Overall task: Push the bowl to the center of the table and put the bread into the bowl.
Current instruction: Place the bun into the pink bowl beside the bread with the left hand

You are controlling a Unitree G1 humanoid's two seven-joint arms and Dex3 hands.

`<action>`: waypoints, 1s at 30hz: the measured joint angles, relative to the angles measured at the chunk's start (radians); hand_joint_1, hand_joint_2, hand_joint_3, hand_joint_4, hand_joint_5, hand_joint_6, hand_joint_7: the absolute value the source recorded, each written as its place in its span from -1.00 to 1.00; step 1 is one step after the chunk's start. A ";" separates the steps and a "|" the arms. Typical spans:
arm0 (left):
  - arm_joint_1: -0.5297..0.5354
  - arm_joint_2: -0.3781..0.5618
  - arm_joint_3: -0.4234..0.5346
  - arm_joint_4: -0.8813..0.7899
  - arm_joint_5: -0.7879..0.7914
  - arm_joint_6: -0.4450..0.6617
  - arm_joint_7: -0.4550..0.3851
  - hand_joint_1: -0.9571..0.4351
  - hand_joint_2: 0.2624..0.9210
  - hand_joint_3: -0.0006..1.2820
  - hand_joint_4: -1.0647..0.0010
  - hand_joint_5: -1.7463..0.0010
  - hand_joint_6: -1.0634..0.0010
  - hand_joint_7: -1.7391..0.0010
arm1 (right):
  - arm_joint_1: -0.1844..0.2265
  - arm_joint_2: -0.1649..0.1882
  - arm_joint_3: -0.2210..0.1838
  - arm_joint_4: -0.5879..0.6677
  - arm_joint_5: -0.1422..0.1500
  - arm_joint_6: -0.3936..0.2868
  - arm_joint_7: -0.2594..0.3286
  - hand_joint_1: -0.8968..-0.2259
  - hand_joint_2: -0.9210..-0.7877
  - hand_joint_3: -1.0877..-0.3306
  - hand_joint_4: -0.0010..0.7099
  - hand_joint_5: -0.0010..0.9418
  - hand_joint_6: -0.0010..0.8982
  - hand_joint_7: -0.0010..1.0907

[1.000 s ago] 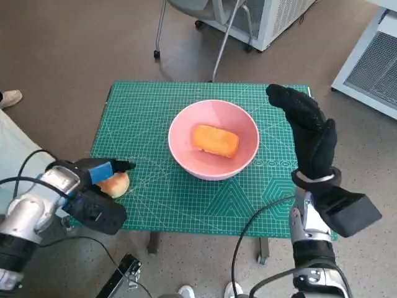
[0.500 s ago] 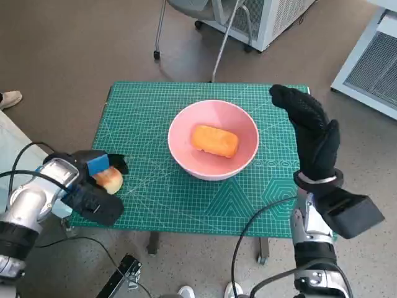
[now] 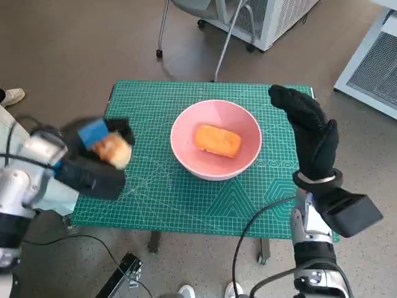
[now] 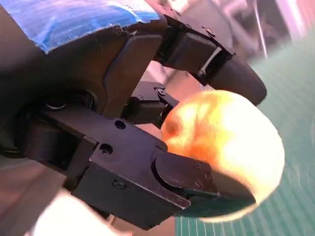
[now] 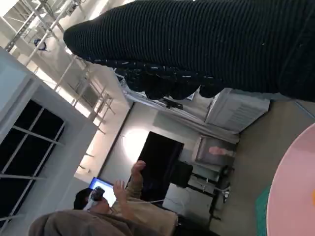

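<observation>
The green mat [image 3: 186, 198] covers the small table and is the biggest thing here. Near the middle of it, a bit toward 12 o'clock, sits the pink bowl [image 3: 186, 149]. A long orange bread [image 3: 217, 141] lies flat inside the bowl.

The right hand [image 3: 310, 133] in its black glove stands up at 3 o'clock from the bowl, just beside the rim but not touching it. Its fingers are bent and point toward 10 o'clock. It holds nothing. In the right wrist view the glove [image 5: 206, 44] is a dark band, and the pink edge of the bowl [image 5: 295, 187] shows in one corner.

The left hand [image 3: 99, 155] is at 9 o'clock from the bowl, over the edge of the mat. It looks blurry in the head view. Its black fingers are wrapped around a round bread roll [image 3: 113, 149], which is golden and brown. In the left wrist view the fingers [image 4: 197, 177] press on the roll [image 4: 231, 147] from two sides, and the roll is off the mat [image 4: 295, 98].

A person [image 5: 103, 206] shows small in the right wrist view, far behind the glove, with one hand raised. A shoe [image 3: 11, 95] peeks in at 9 o'clock on the floor.
</observation>
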 measured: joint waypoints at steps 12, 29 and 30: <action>-0.126 -0.065 0.057 -0.147 -0.081 0.071 -0.095 0.38 1.00 -0.93 -0.19 -0.30 -0.39 -0.31 | -0.001 0.000 -0.001 0.001 0.005 0.000 0.015 0.45 -0.56 0.27 0.39 -0.99 -0.53 0.60; -0.258 -0.273 -0.057 -0.052 -0.038 0.049 0.001 0.38 1.00 -0.86 -0.10 -0.46 -0.28 -0.29 | -0.010 -0.001 -0.007 0.029 0.005 -0.020 0.017 0.43 -0.83 0.35 0.40 -0.99 -0.53 0.60; -0.264 -0.285 -0.068 -0.034 -0.033 0.046 0.008 0.38 1.00 -0.85 -0.09 -0.47 -0.27 -0.29 | -0.010 -0.001 -0.007 0.029 0.004 -0.021 0.017 0.43 -0.85 0.35 0.40 -0.99 -0.53 0.59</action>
